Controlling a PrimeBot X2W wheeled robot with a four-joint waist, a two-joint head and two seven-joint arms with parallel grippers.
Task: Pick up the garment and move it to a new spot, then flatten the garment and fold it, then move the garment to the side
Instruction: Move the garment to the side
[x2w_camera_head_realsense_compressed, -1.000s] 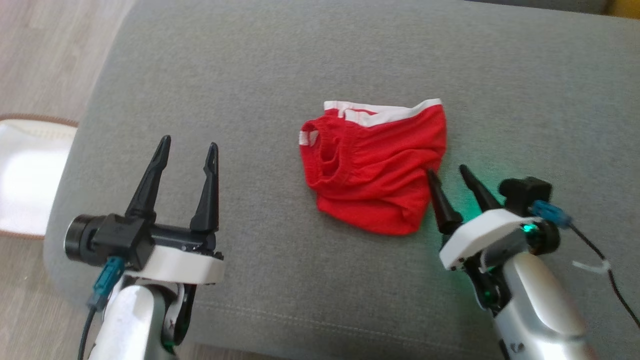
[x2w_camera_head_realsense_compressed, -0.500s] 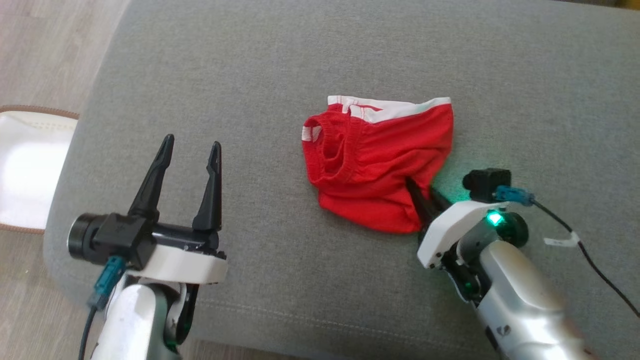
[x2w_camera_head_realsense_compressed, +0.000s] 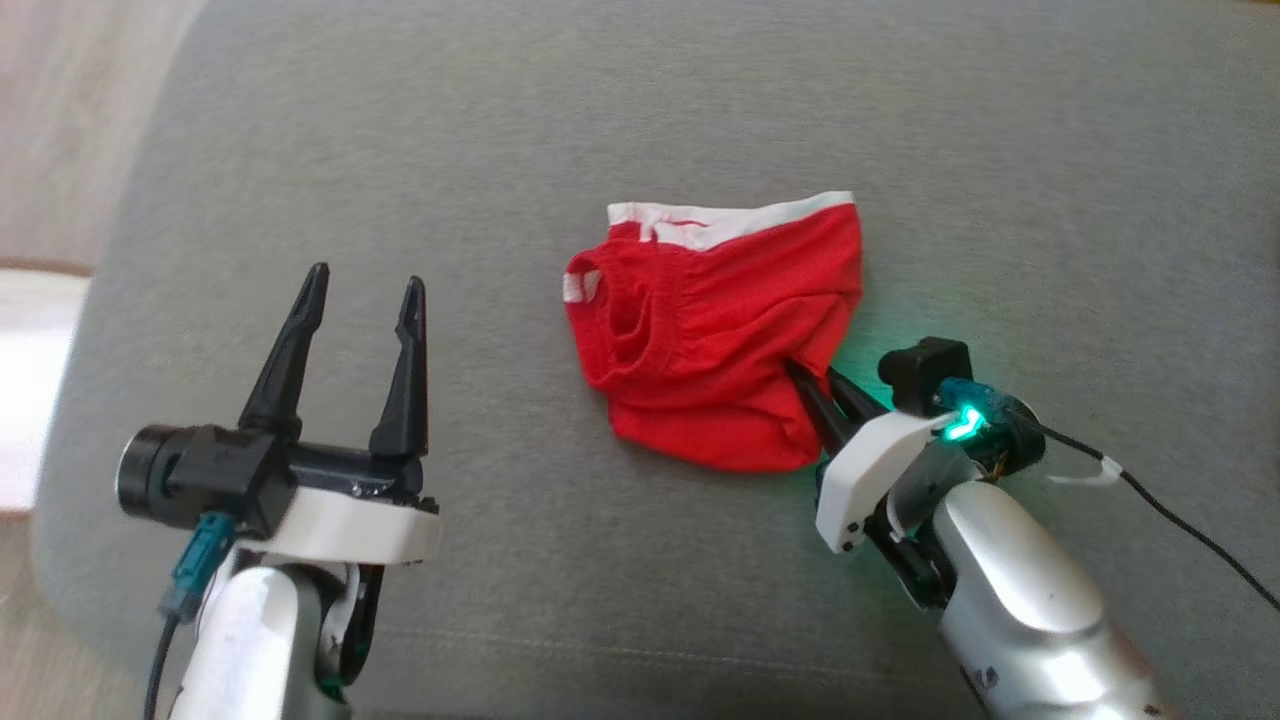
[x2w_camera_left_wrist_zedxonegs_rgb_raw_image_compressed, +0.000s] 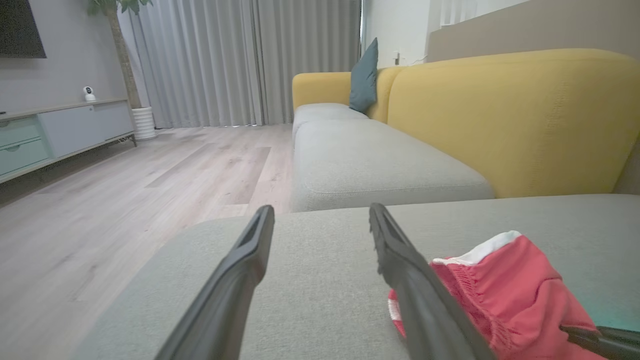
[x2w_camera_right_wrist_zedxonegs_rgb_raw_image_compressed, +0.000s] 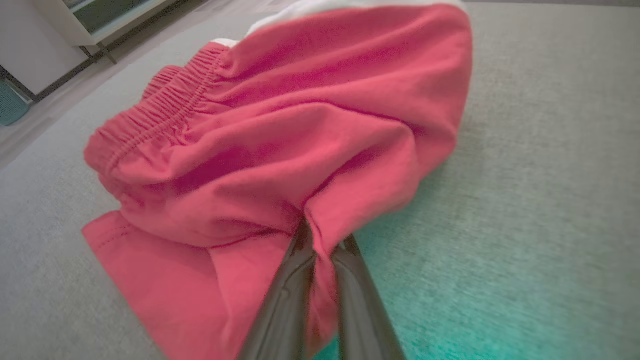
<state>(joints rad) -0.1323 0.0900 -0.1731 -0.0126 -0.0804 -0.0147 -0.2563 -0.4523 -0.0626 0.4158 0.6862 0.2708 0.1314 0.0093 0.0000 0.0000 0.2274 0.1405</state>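
Note:
The garment (x2w_camera_head_realsense_compressed: 715, 330) is a crumpled pair of red shorts with a white side stripe, lying mid-cushion on the grey sofa seat (x2w_camera_head_realsense_compressed: 600, 120). My right gripper (x2w_camera_head_realsense_compressed: 812, 372) is shut on a fold at the garment's lower right edge. In the right wrist view the two fingers pinch red cloth of the garment (x2w_camera_right_wrist_zedxonegs_rgb_raw_image_compressed: 280, 150) between them at the right gripper (x2w_camera_right_wrist_zedxonegs_rgb_raw_image_compressed: 322, 237). My left gripper (x2w_camera_head_realsense_compressed: 360, 295) hovers open over bare cushion, well left of the garment. In the left wrist view the left gripper (x2w_camera_left_wrist_zedxonegs_rgb_raw_image_compressed: 320, 215) stands wide apart, with the garment (x2w_camera_left_wrist_zedxonegs_rgb_raw_image_compressed: 505, 295) at the lower right.
The seat's left edge drops to a wood floor (x2w_camera_head_realsense_compressed: 70, 150), where a white mat (x2w_camera_head_realsense_compressed: 30, 380) lies. A black cable (x2w_camera_head_realsense_compressed: 1190, 530) trails from the right wrist. In the left wrist view a yellow backrest (x2w_camera_left_wrist_zedxonegs_rgb_raw_image_compressed: 505, 115) and another grey seat cushion (x2w_camera_left_wrist_zedxonegs_rgb_raw_image_compressed: 370, 165) stand beyond.
My right gripper moved left onto the garment's lower right edge and closed on the cloth. The head camera shifted a little. The left gripper stayed open in place.

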